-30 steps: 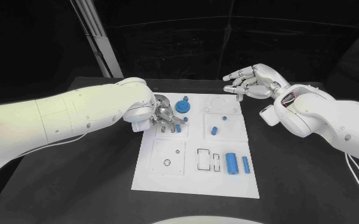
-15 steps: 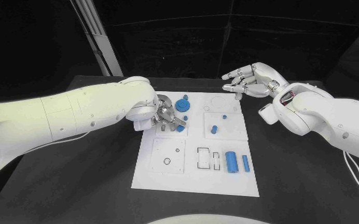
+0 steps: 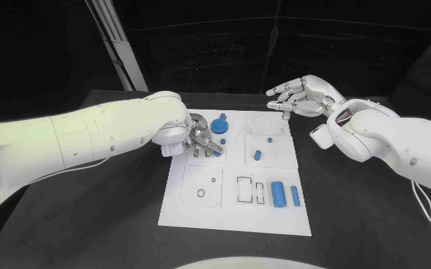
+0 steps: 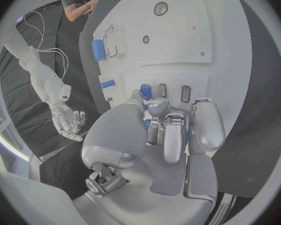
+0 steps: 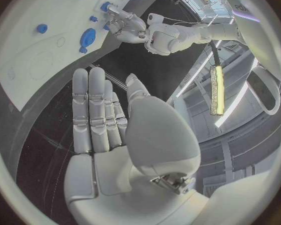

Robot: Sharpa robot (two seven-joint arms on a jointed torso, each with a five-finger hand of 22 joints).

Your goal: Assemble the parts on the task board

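I'm working my left hand [image 3: 199,139] at the far-left corner of the board [image 3: 235,216], fingers curled down and pinching a small blue peg [image 4: 145,91] over the slots there; whether it's seated yet I can't tell, the fingers are covering it. My right hand [image 3: 301,99] is hovering beyond the board's far-right corner, holding nothing, fingers straight and loosely apart. Judging the task as early to mid: a blue gear [image 3: 220,127] is sitting on the far-left section, a short blue pin [image 3: 257,155] is standing upright on the right-hand panel, and a fat blue cylinder [image 3: 278,195] with a thin blue bar [image 3: 294,197] beside it is lying loose near the near-right edge, next to open rectangular slots [image 3: 244,191]. Several holes are looking unfilled, so most parts are left. Board is flat, matte white, rigid-looking plastic with recessed panels; parts are smooth, hard blue plastic, mostly round; hands are shiny metal.
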